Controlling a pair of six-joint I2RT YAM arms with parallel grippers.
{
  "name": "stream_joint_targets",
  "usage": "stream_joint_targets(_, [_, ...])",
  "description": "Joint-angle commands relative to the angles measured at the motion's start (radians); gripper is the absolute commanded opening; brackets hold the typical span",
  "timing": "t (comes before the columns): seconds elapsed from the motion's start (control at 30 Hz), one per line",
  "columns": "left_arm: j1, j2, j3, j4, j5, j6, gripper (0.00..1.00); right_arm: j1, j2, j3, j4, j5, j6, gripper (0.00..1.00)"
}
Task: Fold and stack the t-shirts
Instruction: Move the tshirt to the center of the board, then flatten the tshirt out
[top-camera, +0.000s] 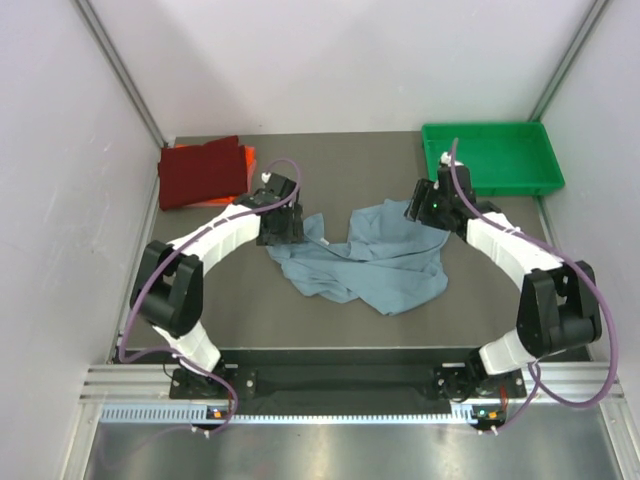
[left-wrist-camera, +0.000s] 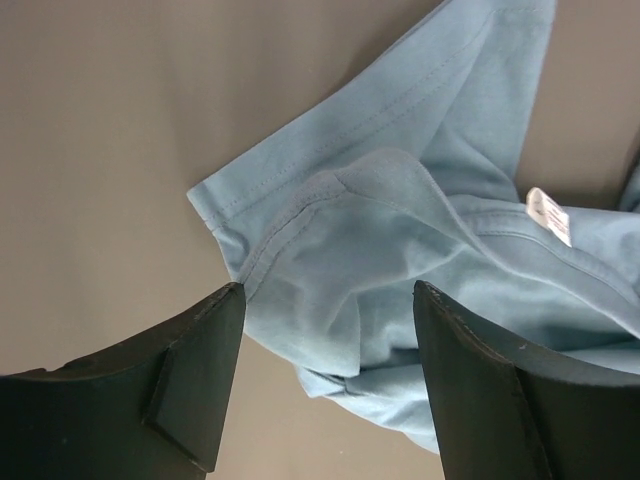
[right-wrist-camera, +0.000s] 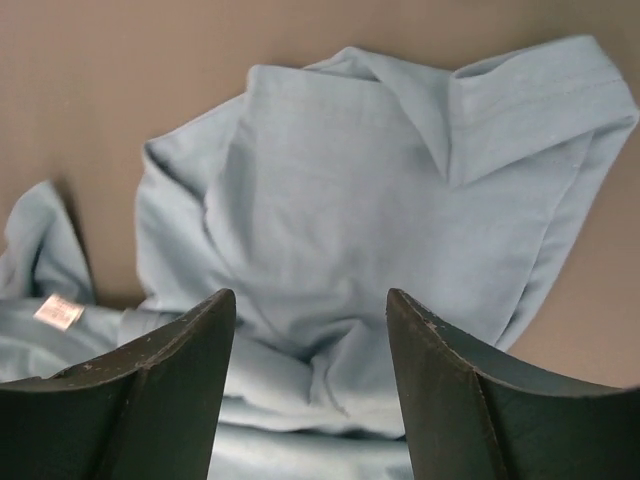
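As seen from above, the grey-blue t-shirt (top-camera: 370, 262) lies crumpled mid-surface (top-camera: 330, 165) between my left end effector (top-camera: 282, 232) and right end effector (top-camera: 420, 210). The dark red t-shirt (top-camera: 200, 172) sits folded on the orange t-shirt (top-camera: 247, 157) at the far left corner. Left wrist view: my fingers (left-wrist-camera: 180, 390) are spread over a sleeve hem. Right wrist view: my fingers (right-wrist-camera: 150, 400) are spread over bunched cloth.
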Motion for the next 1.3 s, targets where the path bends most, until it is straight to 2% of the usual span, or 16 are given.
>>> stream_joint_targets(0.0, [0.002,0.027,0.035,-0.017,0.011,0.01,0.72,-0.008,0.044,0.023,-0.021,0.034,0.004,0.62])
stream_joint_targets(0.1, [0.002,0.039,0.025,0.003,0.025,0.014,0.69,0.003,0.09,0.001,-0.01,0.031,0.01,0.62])
stream_joint_targets(0.2, [0.002,0.059,0.041,0.009,0.043,0.016,0.54,0.005,0.127,-0.004,0.011,0.024,0.002,0.63])
stream_joint_targets(0.23, [0.002,0.064,0.054,0.009,0.048,0.016,0.32,0.006,0.138,0.021,0.025,0.017,-0.004,0.63])
stream_joint_targets(0.37, [0.0,0.053,0.062,0.015,0.088,0.007,0.0,0.026,0.176,0.091,0.086,-0.076,-0.016,0.6])
stream_joint_targets(0.53, [-0.001,0.001,0.013,0.031,0.142,-0.009,0.0,0.06,0.297,0.228,0.044,-0.049,0.01,0.59])
stream_joint_targets(0.73, [-0.001,-0.077,-0.056,0.1,0.27,-0.001,0.0,0.112,0.443,0.366,0.01,-0.012,0.041,0.61])
stream_joint_targets(0.97, [-0.001,-0.076,-0.044,0.098,0.289,0.007,0.0,0.141,0.569,0.478,-0.018,0.042,0.082,0.57])
stream_joint_targets(1.1, [0.0,-0.076,-0.045,0.092,0.284,0.007,0.0,0.141,0.598,0.528,-0.042,0.057,0.084,0.44])
stream_joint_targets(1.17, [0.0,-0.076,-0.024,0.088,0.278,0.011,0.0,0.138,0.595,0.559,-0.088,0.071,0.068,0.26])
stream_joint_targets(1.2, [0.0,-0.076,0.002,0.084,0.278,0.013,0.0,0.135,0.586,0.597,-0.113,0.076,0.062,0.12])
stream_joint_targets(1.27, [0.0,-0.074,0.036,0.098,0.283,0.017,0.0,0.126,0.566,0.634,-0.171,0.094,0.044,0.0])
